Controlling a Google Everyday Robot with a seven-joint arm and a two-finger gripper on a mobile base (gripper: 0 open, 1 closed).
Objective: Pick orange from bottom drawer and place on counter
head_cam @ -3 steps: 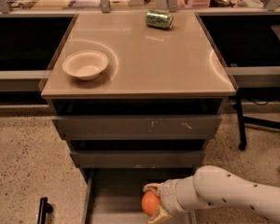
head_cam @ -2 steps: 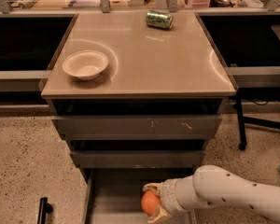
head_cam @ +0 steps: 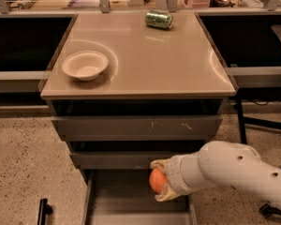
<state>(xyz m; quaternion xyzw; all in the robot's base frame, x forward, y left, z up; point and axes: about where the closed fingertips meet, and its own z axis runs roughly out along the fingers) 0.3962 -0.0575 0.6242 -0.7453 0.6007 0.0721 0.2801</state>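
Beige claw (head_cam: pixel 159 180) clamped around the orange (head_cam: pixel 156 181), above the open bottom drawer (head_cam: pixel 123 198), grey floor

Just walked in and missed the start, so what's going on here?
The robot's arm is rising above the open bottom drawer, where its pincer is shut on the orange, fingers above and below it. The orange is not yet on the counter, which holds a white bowl at the left and a green can lying at the back.

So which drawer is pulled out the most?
The bottom drawer, lowest of three. Its grey floor shows, and the gripper holds the orange over it. The two drawers above stick out only slightly.
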